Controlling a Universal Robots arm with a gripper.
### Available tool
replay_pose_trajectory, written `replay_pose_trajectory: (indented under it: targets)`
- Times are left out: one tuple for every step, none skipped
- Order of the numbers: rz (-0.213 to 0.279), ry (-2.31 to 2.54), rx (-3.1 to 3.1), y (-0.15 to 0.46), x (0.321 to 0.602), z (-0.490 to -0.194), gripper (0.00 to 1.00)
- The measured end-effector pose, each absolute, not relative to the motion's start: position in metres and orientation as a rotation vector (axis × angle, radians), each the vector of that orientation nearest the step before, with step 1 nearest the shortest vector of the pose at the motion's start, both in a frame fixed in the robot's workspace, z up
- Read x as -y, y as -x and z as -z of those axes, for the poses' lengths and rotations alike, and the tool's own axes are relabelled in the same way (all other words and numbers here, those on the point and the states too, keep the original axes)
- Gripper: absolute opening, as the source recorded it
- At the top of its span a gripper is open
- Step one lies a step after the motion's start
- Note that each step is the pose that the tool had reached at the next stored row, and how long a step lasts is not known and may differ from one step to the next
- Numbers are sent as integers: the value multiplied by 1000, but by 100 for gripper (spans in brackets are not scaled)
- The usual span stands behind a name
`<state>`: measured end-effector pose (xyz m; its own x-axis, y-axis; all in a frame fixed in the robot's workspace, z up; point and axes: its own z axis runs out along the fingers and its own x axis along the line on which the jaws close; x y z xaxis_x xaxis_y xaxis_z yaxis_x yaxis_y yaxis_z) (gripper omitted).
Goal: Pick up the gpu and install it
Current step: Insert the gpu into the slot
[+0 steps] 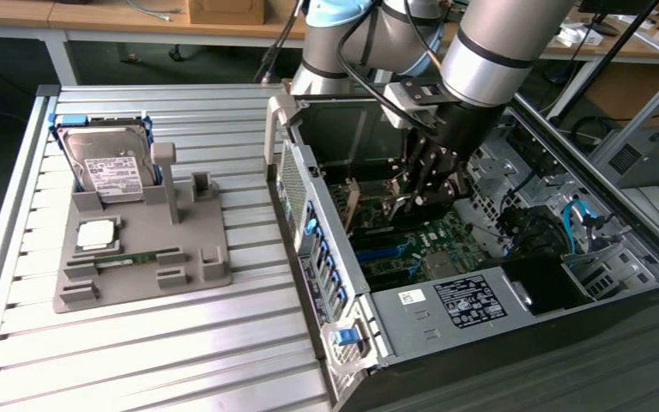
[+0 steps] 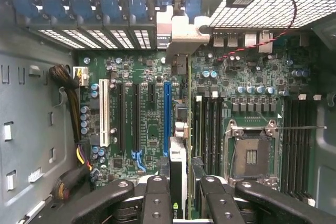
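In the exterior view, the gripper is down inside the open computer case, just above the green board. In the wrist view, its fingers squeeze the gpu, which stands on its edge over the green board.

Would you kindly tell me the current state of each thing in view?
gpu: held on edge between the fingers, over the motherboard.
fingers: shut on the gpu.
computer case: on its side, open.
hard drive: standing in its fixture.
CPU socket: empty.
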<state>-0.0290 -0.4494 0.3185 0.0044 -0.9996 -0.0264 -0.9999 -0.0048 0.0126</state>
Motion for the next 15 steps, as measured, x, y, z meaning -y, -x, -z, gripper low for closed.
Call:
replay_pose_trajectory:
  targets:
    - [-43, 2220, -2209, 29, 450, -318, 27]
    - [-43, 2220, -2209, 30, 450, -318, 27]
    - [-43, 2220, -2209, 30, 450, -317, 27]
    - [-43, 2220, -2209, 30, 451, -317, 27]
    - [-43, 2220, -2209, 31, 452, -317, 27]
    - [-44, 2219, -2209, 31, 453, -316, 27]
    - [-44, 2219, -2209, 31, 455, -316, 27]
    - [-44, 2219, -2209, 32, 456, -316, 27]
    - [-44, 2219, -2209, 32, 458, -316, 27]
    - [-44, 2219, -2209, 32, 460, -316, 27]
    - [-43, 2219, -2209, 33, 461, -316, 27]
    - [-44, 2219, -2209, 33, 461, -315, 27]
    - [-43, 2219, -2209, 33, 461, -315, 27]
    - [-44, 2220, -2209, 33, 461, -314, 27]
    - [-43, 2220, -2209, 33, 461, -314, 27]
